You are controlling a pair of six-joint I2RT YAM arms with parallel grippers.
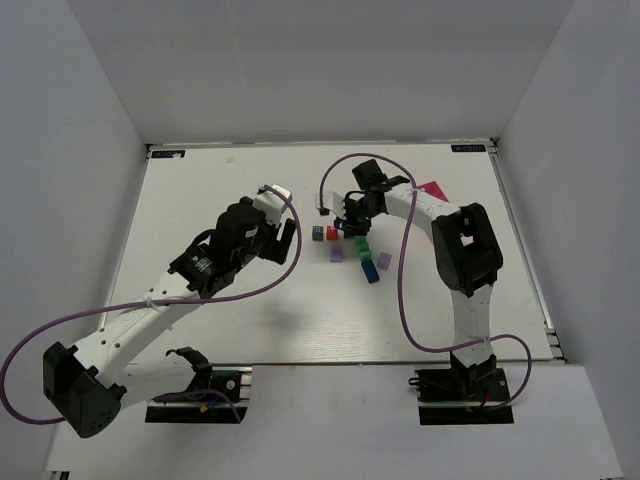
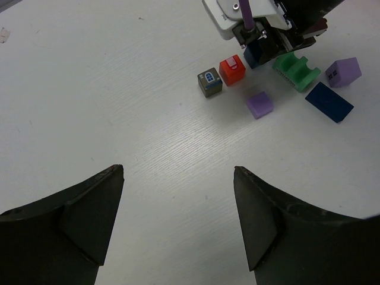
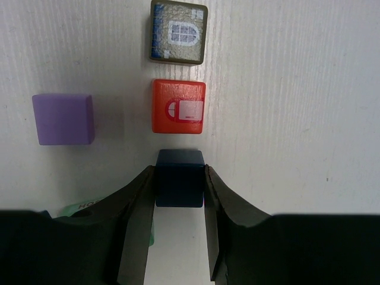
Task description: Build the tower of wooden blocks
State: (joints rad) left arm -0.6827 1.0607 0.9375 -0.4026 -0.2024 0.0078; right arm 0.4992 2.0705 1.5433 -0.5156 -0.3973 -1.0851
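While both arms reach out over the white tabletop point(image 1: 220, 330), I read the scene from the big things down. My left end effector point(image 2: 178, 175) hangs well back from the blocks, its jaws spread wide with only bare surface between them. My right end effector point(image 1: 347, 220) is low in the middle of the cluster. Its jaws are partly closed and pinch a dark blue cube point(image 3: 180, 178) by two opposite sides. I cannot tell whether that cube rests on the surface or sits just above it.

A pink box point(image 1: 432, 189) lies behind the right arm, apart from the blocks.

The wood block tower point(image 1: 362, 245) is not stacked; its pieces lie loose at centre-right of the tabletop. A long dark blue block point(image 2: 329, 102) lies flat just beside a green arched block point(image 2: 295, 70), which sits right against the right end effector. A purple windowed block point(image 2: 343, 72) stands near both.

In the right wrist view, a red cube point(image 3: 179, 107) sits just ahead of the held cube, with a narrow gap between them. A grey window cube point(image 3: 179, 32) lies in line beyond it. A plain purple cube point(image 3: 63, 119) lies off to one side of the red one.
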